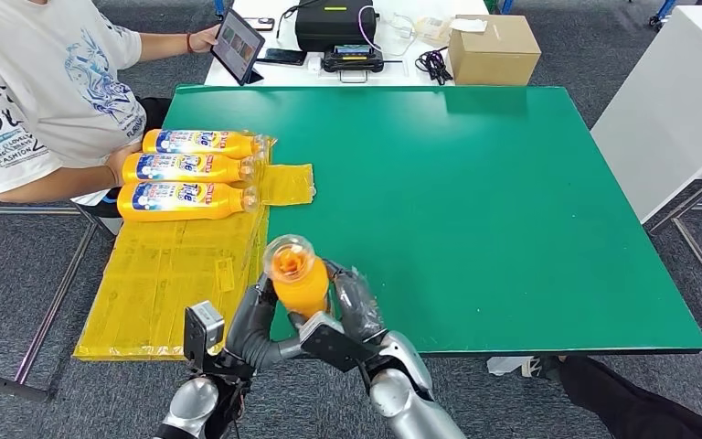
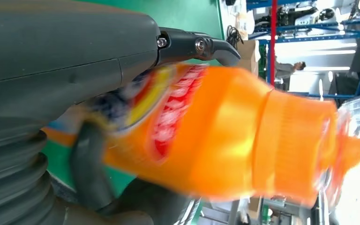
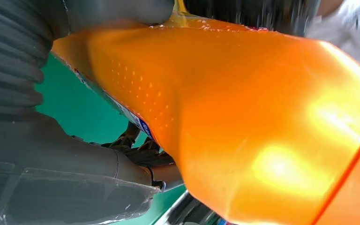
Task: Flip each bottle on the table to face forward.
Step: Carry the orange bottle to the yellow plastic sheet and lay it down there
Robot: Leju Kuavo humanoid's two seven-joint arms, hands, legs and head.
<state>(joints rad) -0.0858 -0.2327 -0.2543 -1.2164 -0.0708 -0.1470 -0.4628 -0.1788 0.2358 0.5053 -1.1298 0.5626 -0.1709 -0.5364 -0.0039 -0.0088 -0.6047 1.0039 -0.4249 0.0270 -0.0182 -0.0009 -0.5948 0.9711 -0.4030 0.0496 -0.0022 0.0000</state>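
You had your right hand on the orange plastic bottle with the clear cap (image 1: 296, 274), lifted off the green desk (image 1: 475, 201) at its near edge, cap pointing up toward the head camera. The right hand wrapped it and the left hand (image 1: 254, 322) was open beside it, probably so you could turn it between them. Three more orange bottles with labels up (image 1: 192, 172) lay in a row on the yellow plastic sheet (image 1: 164, 274). The held bottle's label was blurred in the left wrist view, and its base was hidden behind your hands.
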